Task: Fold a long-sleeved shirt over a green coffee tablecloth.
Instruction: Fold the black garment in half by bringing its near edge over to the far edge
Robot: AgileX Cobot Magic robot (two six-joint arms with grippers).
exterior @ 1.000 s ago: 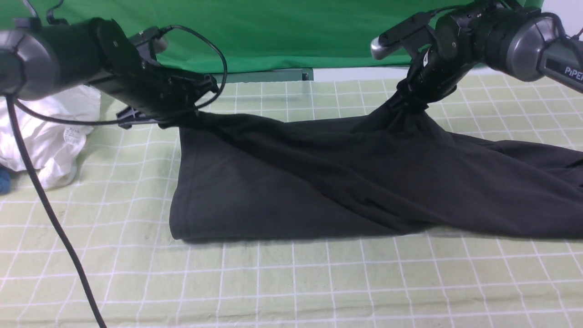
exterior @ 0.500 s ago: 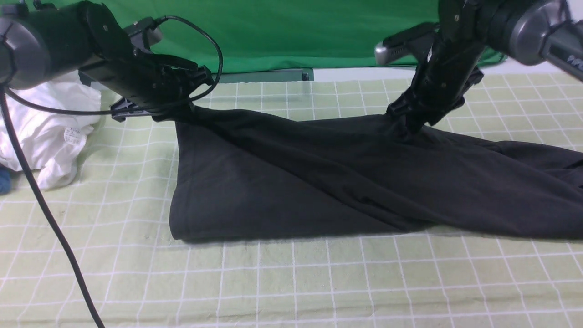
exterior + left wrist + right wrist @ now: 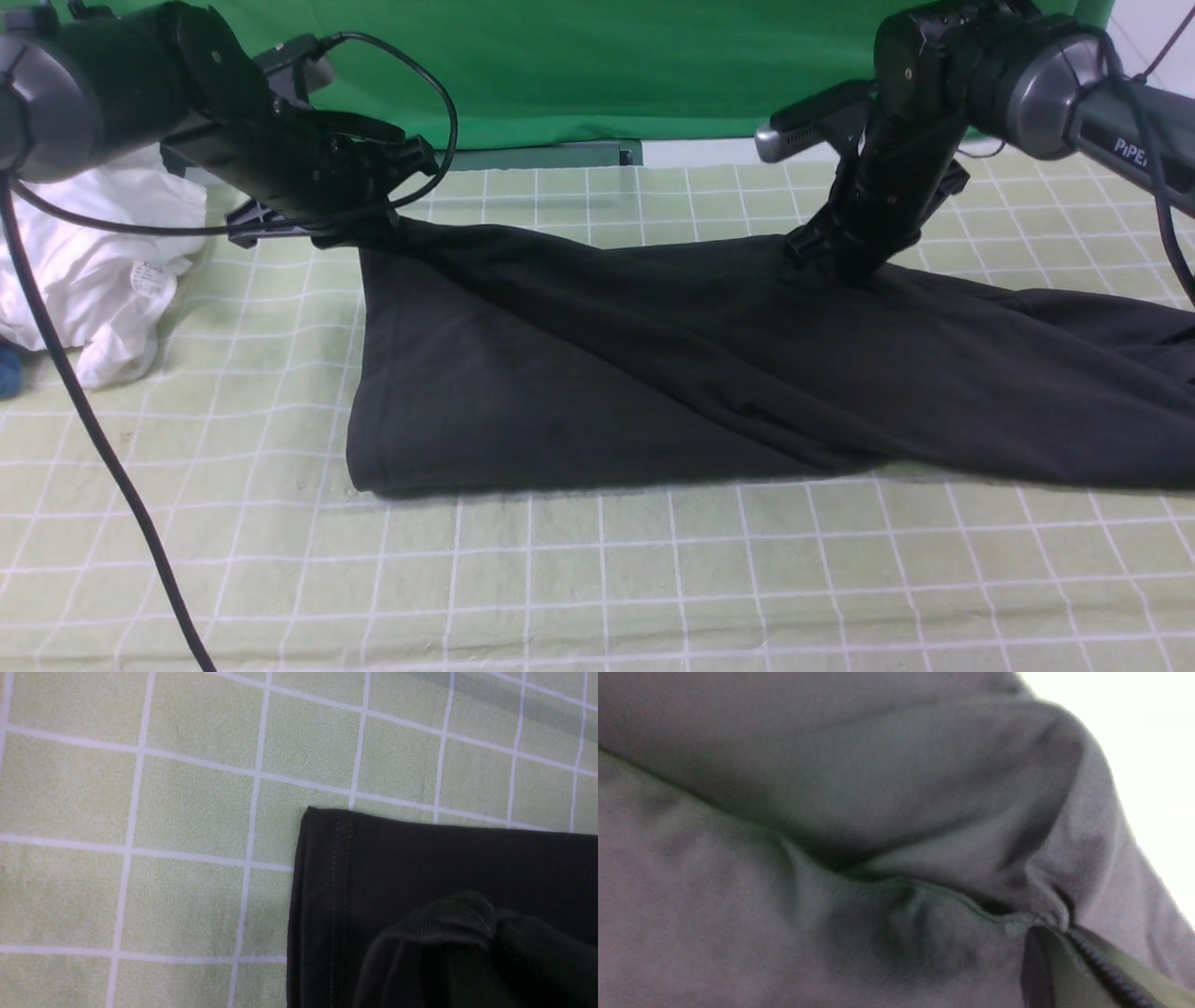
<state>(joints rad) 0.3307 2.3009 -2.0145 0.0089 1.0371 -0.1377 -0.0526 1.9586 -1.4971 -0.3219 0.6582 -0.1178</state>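
The dark charcoal long-sleeved shirt (image 3: 653, 364) lies folded across the pale green grid tablecloth (image 3: 597, 579), one sleeve trailing off to the right. My left gripper (image 3: 369, 229) is shut on the shirt's far left corner, held low over the cloth. In the left wrist view a ribbed fold of the shirt (image 3: 439, 924) bunches at the jaws over a stitched hem. My right gripper (image 3: 836, 261) is shut on the shirt's far edge at centre right, pressed down near the cloth. The right wrist view is filled by blurred shirt fabric (image 3: 831, 858) pinched at the fingers (image 3: 1064, 970).
A crumpled white garment with a label (image 3: 103, 271) lies at the left edge of the tablecloth. A plain bright green fabric sheet (image 3: 579, 65) hangs behind the table. The left arm's black cable (image 3: 93, 429) hangs down across the front left.
My right gripper has come down with the shirt's far edge, flattening the raised peak of fabric. My left gripper barely moved, still holding its corner.
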